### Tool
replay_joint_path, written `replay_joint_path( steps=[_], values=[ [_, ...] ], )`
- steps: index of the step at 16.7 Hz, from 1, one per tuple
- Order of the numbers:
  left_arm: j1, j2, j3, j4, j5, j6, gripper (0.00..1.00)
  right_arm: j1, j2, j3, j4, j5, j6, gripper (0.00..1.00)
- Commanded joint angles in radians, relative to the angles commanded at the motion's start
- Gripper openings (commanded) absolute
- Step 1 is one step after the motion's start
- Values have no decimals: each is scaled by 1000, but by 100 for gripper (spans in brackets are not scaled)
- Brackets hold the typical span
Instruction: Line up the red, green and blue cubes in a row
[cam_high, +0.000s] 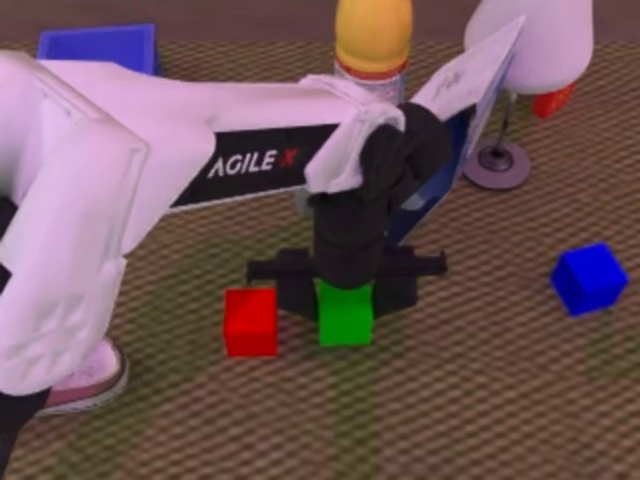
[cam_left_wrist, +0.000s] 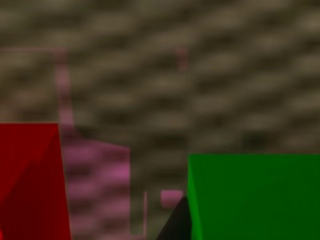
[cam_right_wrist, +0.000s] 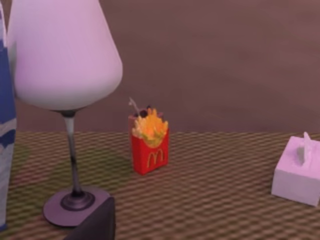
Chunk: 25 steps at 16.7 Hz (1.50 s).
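left tool (cam_high: 345, 295): sitting over matte green cube (cam_high: 345, 314), finger spread not discernible | red cube (cam_high: 250, 321): lying just beside on woven surface (cam_high: 480, 400) | blue cube (cam_high: 589, 278): resting well apart

Light: even, moderately bright, with no glare.
Shadows: soft dark patches on the table (cam_high: 480, 400) below the green cube (cam_high: 345, 313).
Focus: left wrist close-up blurred; red cube (cam_left_wrist: 30, 180) soft-edged.

L gripper (cam_high: 345, 285) sits low over green cube (cam_high: 345, 314), w/ red cube (cam_high: 250, 321) just beside it on its left & blue cube (cam_high: 589, 278) well apart at table's right.
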Motion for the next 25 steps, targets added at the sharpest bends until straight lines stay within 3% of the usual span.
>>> replay_joint_path(
  steps=[6,7,16,25],
  values=[
    [0,0,0,0,0,0,98,0,0,0,0,0,0,100],
    [0,0,0,0,0,0,100,0,0,0,0,0,0,100],
    [2,-1,3,-4,0,-1,100,0,0,0,0,0,0,100],
    [17,-67,175,-241,-1,-5,100,0,0,0,0,0,0,100]
  ],
)
